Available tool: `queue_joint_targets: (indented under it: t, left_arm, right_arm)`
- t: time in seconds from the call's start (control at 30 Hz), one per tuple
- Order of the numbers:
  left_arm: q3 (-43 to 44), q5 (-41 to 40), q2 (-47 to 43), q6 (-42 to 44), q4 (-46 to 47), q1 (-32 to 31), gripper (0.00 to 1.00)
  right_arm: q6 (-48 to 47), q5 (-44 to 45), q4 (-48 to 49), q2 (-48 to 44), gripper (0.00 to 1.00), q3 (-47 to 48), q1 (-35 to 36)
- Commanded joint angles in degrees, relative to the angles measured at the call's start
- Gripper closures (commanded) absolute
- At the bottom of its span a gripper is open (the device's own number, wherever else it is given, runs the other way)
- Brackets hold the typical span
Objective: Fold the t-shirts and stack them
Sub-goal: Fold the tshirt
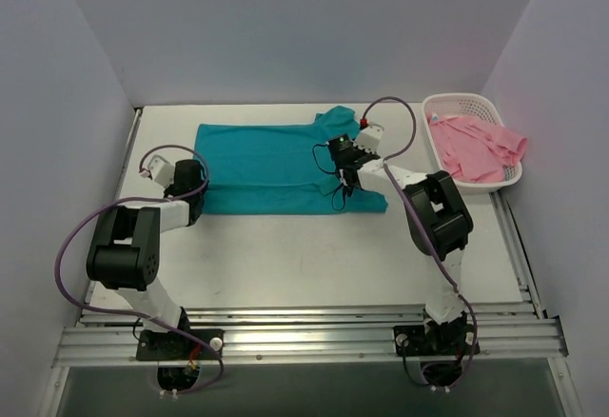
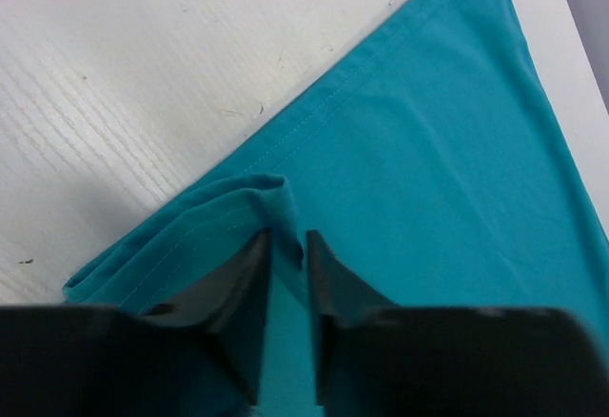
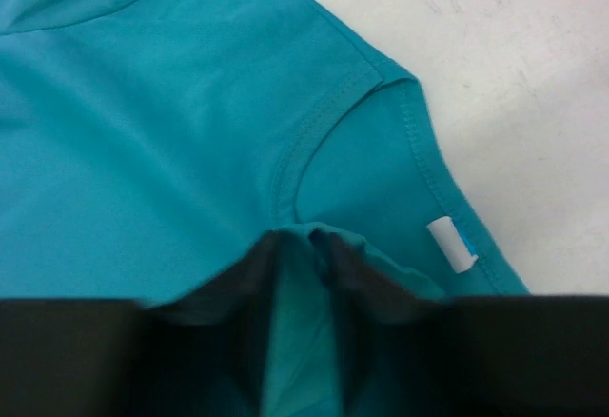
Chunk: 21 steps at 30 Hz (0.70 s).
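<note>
Top view: the teal t-shirt [image 1: 266, 165] lies flat across the far half of the table [image 1: 285, 265]. The pink t-shirt [image 1: 476, 146] is heaped in the basket [image 1: 457, 100] at the far right corner, spilling over its rim. My left gripper [image 1: 195, 206] is at the teal shirt's near left corner, my right gripper [image 1: 341, 187] at its collar end.

Left wrist: the left gripper's [image 2: 285, 241] jaws stand a slit apart, with a doubled hem between them. I cannot tell whether it is clamped.

Right wrist: the right gripper [image 3: 300, 241] shows the same slit, with a ridge of cloth at its tips beside the neck label [image 3: 450, 244]. Its grip is likewise unclear.

Hazard, as I judge it: lifting off while cloth is snagged would drag the fold open or skew the shirt.
</note>
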Motion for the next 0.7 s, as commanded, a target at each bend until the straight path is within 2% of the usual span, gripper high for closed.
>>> queue_joint_targets:
  t: [0.0, 0.03, 0.07, 0.13, 0.17, 0.2, 0.27, 0.37, 0.67]
  left_arm:
    - [2.23, 0.97, 0.88, -0.66, 4.12, 0.7, 0.64]
    - [2.31, 1.14, 1.06, -0.57, 4.31, 0.79, 0.42]
    - [2.31, 1.14, 1.15, -0.57, 4.31, 0.88, 0.32]
    - [2.49, 1.14, 1.23, -0.49, 4.48, 0.88, 0.14]
    - [2.4, 1.14, 1.15, -0.48, 4.57, 0.79, 0.11]
    - [2.23, 1.06, 1.06, -0.48, 5.09, 0.88, 0.07]
    - [1.7, 1.23, 0.62, -0.13, 6.06, 0.97, 0.05]
    - [0.73, 1.14, -2.27, 0.57, 7.21, 0.97, 0.04]
    - [-4.97, 0.62, -13.34, 1.19, 6.33, 0.88, 0.05]
  right_arm:
    - [-0.14, 2.98, -0.16, 0.76, 0.68, 2.88, -0.48]
    - [-0.14, 3.34, 0.01, 0.93, 0.45, 2.97, -0.48]
    - [-0.22, 3.78, -0.08, 1.02, 0.35, 3.14, -0.48]
    - [-0.14, 5.18, -0.34, 1.2, 0.22, 3.84, -0.48]
    - [-0.14, 5.62, -0.69, 1.37, 0.15, 4.02, -0.56]
    - [-0.31, 5.89, -0.69, 1.29, 0.13, 4.28, -0.48]
    - [-0.31, 6.85, -1.3, 0.94, 0.08, 4.64, -0.48]
    - [-0.14, 7.38, -1.22, -1.34, 0.07, 3.33, -0.22]
    - [3.55, 3.87, -3.5, -9.96, 0.08, -1.16, 4.44]
